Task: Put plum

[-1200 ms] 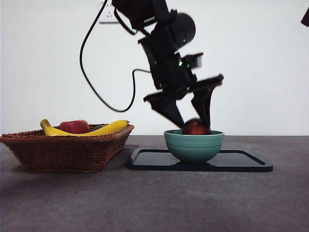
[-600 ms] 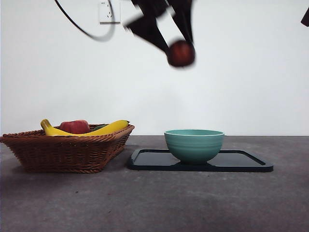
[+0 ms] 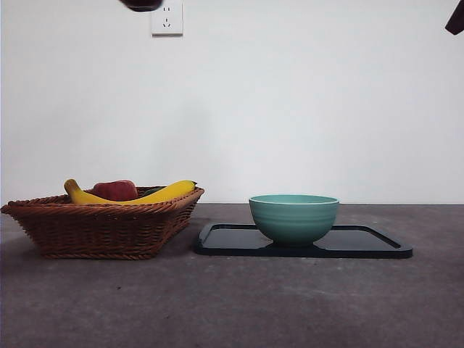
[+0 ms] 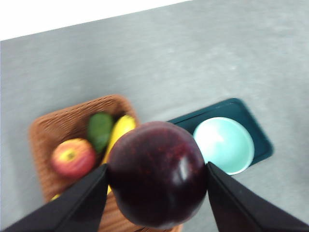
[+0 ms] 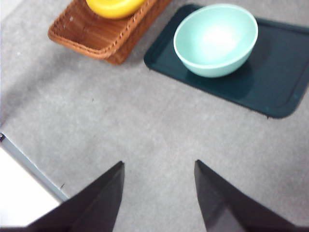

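Holding the plum (image 4: pixel 157 180) tight between its two black jaws, the left gripper (image 4: pixel 155 191) hangs high over the table (image 4: pixel 193 58), with the basket (image 4: pixel 50 128) and the tray (image 4: pixel 260 140) both far below it. From the front only a dark sliver of the plum (image 3: pixel 141 4) pokes in at the top edge, up beside the wall socket (image 3: pixel 167 17), so it's way off the table.

The plum is dark maroon and glossy, with a small highlight on its skin, and it fills the whole gap between the jaws (no daylight on either side).

In the basket (image 3: pixel 101 228) there's a red apple (image 3: pixel 114 190), a banana (image 3: pixel 156 194) lying across it, and something green (image 4: pixel 99 130) tucked in next to the banana, which only really shows from the left wrist camera. The basket sits just beside the tray (image 3: pixel 362 246), not quite touching as far as I can tell.

The teal bowl (image 3: pixel 293 217) stands upright at about the middle of the tray, and from the wrist views it's got nothing in it.

The right gripper (image 5: pixel 159 193) is parked up high over bare table on the near side of the tray, jaws spread apart and gripping nothing. In the front view it's just a dark tip at the top right corner (image 3: pixel 456 19).
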